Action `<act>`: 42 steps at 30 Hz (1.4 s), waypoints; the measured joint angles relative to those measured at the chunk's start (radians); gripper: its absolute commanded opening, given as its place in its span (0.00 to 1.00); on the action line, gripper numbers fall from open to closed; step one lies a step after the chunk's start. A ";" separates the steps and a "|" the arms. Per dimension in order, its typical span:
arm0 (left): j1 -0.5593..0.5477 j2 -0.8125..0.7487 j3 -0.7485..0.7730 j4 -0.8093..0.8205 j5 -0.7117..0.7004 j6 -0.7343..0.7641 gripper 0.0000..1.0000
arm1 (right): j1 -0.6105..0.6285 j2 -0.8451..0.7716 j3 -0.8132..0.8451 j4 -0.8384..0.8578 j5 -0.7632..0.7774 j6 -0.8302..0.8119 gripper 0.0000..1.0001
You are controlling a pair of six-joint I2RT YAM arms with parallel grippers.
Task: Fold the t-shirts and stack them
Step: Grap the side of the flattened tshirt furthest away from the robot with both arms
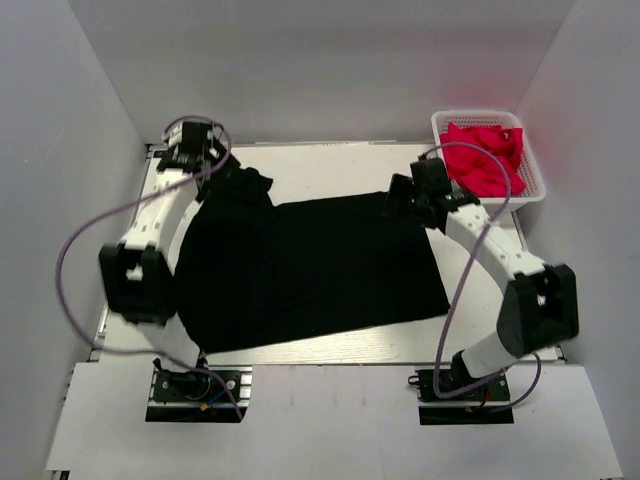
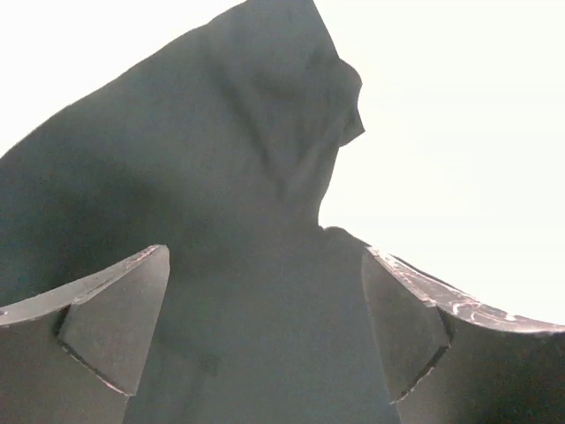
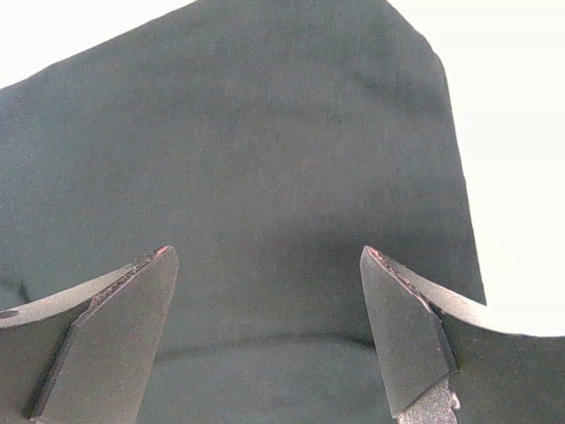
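Left fingers (image 2: 110, 327) and right fingers (image 3: 115, 336) gape wide above the plain black cloth t-shirt (image 1: 310, 270) spread on the pale desk (image 1: 330, 160), apparently not touching it. Only the top view shows bright pinkish-red shirts (image 1: 485, 155) in a white basket (image 1: 480, 116).

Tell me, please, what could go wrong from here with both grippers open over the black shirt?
The black t-shirt is bunched at the sleeve under the open left gripper; a pinch there may catch several layers and fold crooked. The open right gripper sits over flat cloth inside the edge, so it could miss the corner. The purple cable loops over the basket and might snag.
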State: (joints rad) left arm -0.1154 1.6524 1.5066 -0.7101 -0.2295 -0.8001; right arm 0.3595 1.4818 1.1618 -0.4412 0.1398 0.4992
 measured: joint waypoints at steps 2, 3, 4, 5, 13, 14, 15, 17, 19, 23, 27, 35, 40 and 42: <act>0.027 0.160 0.144 0.009 0.010 0.039 1.00 | -0.004 0.079 0.072 -0.014 0.022 -0.012 0.90; 0.040 0.242 0.229 0.006 0.014 0.059 1.00 | -0.006 0.122 0.115 -0.021 0.031 -0.017 0.90; 0.052 0.332 0.323 0.004 0.023 0.084 1.00 | -0.009 0.165 0.153 -0.021 0.039 -0.023 0.90; 0.059 0.421 0.417 0.004 0.032 0.109 1.00 | -0.012 0.206 0.190 -0.030 0.043 -0.030 0.90; 0.089 0.848 0.774 0.108 0.113 0.319 1.00 | -0.035 0.451 0.447 -0.082 0.079 -0.072 0.90; 0.089 0.863 0.769 0.121 0.117 0.345 1.00 | -0.039 0.467 0.458 -0.087 0.079 -0.077 0.90; 0.087 0.871 0.756 0.137 0.119 0.372 1.00 | -0.042 0.484 0.469 -0.094 0.080 -0.084 0.90; 0.087 0.875 0.731 0.166 0.115 0.421 1.00 | -0.048 0.510 0.485 -0.105 0.083 -0.091 0.90; 0.087 0.877 0.725 0.188 0.113 0.466 0.97 | -0.053 0.531 0.490 -0.112 0.084 -0.094 0.90; 0.085 0.890 0.734 0.216 0.095 0.533 0.80 | -0.062 0.545 0.491 -0.126 0.088 -0.108 0.90; 0.085 0.904 0.713 0.223 0.091 0.575 0.77 | -0.066 0.552 0.500 -0.135 0.096 -0.115 0.90; 0.085 0.880 0.644 0.287 0.094 0.633 0.65 | -0.070 0.563 0.518 -0.133 0.089 -0.118 0.90; 0.085 0.901 0.676 0.286 0.098 0.636 0.39 | -0.070 0.607 0.544 -0.127 0.089 -0.126 0.90; 0.087 0.904 0.682 0.286 0.107 0.634 0.08 | -0.070 0.644 0.577 -0.130 0.092 -0.127 0.90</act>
State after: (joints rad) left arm -0.0288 2.5568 2.1887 -0.4240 -0.1226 -0.1658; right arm 0.2893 2.1258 1.7390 -0.5713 0.2321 0.3717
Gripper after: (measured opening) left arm 0.329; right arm 0.897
